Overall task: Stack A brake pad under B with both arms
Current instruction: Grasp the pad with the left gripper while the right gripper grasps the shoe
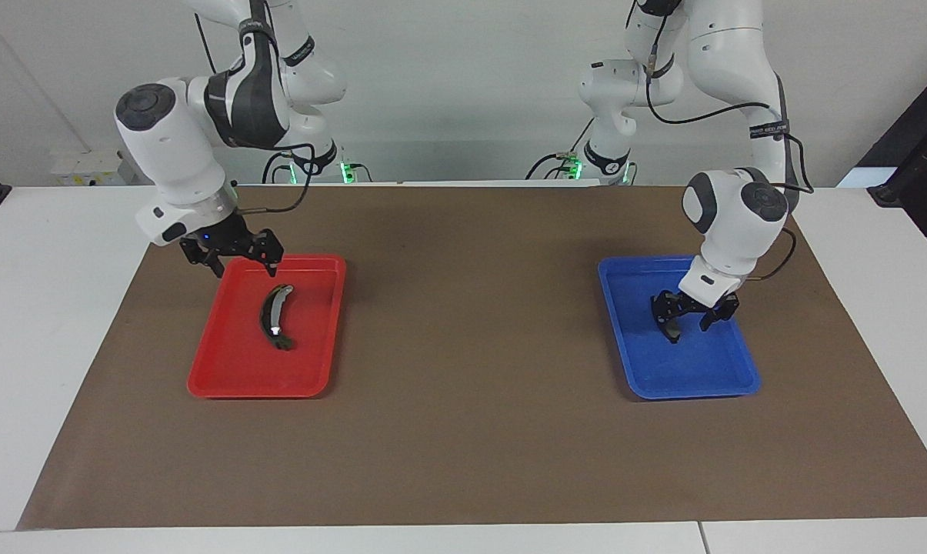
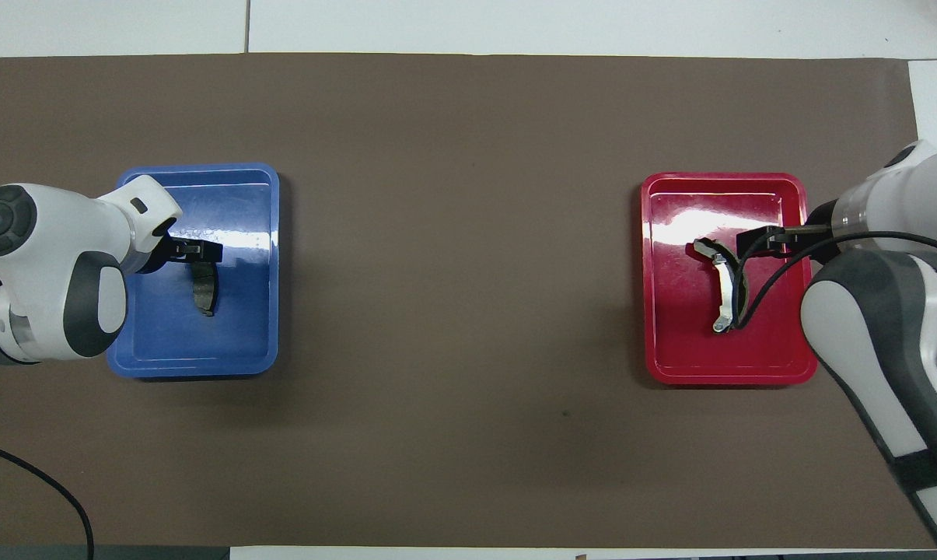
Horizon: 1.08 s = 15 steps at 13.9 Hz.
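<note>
a brake pad [image 1: 671,329] under left end effector [image 1: 692,317], blue tray [image 1: 732,382]

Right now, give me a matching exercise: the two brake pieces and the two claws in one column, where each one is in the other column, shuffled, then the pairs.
1. short brake pad
2. long curved piece
3. left claw
4. right claw

a. raised over the red tray
b. lying in the red tray
c. lowered into the blue tray
d. lying in the blue tray

Pairs: 1-d, 2-b, 3-c, 4-a
</note>
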Available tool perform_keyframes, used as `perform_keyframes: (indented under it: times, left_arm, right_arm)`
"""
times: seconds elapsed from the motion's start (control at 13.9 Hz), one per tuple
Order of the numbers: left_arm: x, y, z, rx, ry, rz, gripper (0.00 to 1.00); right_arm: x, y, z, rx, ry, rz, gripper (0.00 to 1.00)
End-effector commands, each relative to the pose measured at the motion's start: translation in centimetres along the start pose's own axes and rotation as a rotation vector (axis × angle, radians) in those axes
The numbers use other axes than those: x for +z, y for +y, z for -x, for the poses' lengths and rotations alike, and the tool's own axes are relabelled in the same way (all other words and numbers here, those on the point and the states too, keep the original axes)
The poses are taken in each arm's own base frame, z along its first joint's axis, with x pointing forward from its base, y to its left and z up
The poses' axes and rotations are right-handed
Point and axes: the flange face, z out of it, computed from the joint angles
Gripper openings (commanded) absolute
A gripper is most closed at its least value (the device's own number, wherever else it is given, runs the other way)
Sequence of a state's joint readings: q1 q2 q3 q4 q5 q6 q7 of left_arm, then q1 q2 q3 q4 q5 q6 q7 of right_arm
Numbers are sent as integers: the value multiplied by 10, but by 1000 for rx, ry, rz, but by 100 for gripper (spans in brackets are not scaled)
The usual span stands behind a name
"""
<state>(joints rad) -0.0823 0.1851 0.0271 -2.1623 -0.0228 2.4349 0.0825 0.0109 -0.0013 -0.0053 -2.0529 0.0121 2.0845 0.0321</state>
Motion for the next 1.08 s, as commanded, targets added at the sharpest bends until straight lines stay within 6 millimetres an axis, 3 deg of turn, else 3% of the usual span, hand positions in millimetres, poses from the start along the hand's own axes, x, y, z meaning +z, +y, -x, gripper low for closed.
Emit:
perform_keyframes:
  times: [0.0,0.22,0.29,0.36,0.43,0.58,0.79,0.94,1.01]
  left_arm:
    - [3,2,16,-25,0,-6,90]
    - [8,1,24,-33,-16,-5,80]
    - [9,1,27,-54,-22,-5,71]
    - [9,3,27,-88,-25,-5,53]
    - [10,6,28,-99,-34,-5,18]
    - [4,7,25,-87,-45,-4,8]
    - [-46,7,15,-66,-51,-1,5]
    - [-79,11,6,-57,-76,0,4]
    - [-89,29,2,-29,-85,2,3]
  right_arm:
    - [48,0,14,-24,25,-13,100]
    - [96,5,18,-30,41,-10,100]
    - [107,7,18,-52,39,-8,100]
    - [115,8,19,-60,35,-8,100]
    - [127,8,20,-64,14,-8,100]
    - [137,8,20,-82,6,-7,100]
    - [153,21,21,-112,-21,-8,100]
    - [152,22,22,-131,-30,-9,100]
    - [149,22,23,-131,-33,-9,100]
